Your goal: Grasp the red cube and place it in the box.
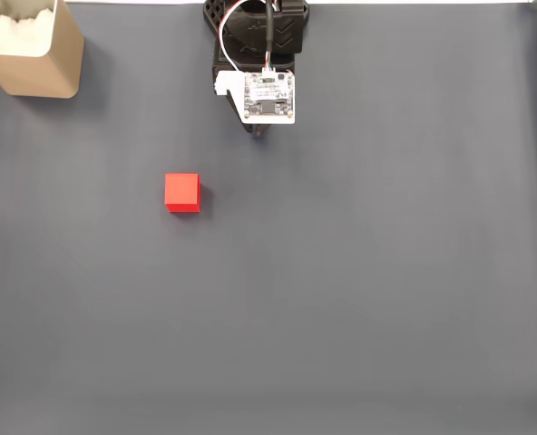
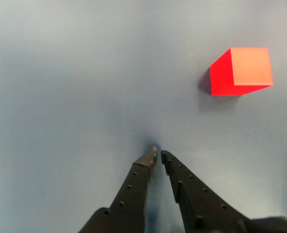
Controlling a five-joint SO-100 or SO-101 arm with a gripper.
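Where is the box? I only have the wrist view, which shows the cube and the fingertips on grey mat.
Observer: In the fixed view the box sits at the top-left corner of the mat, partly cut off by the frame.
Operator: Anything inside it?
Observer: White material shows inside its tan walls.
Operator: How does the cube lie relative to the arm?
Observer: In the fixed view the red cube is below and left of the arm, apart from it. The gripper has its fingertips nearly together, holding nothing.
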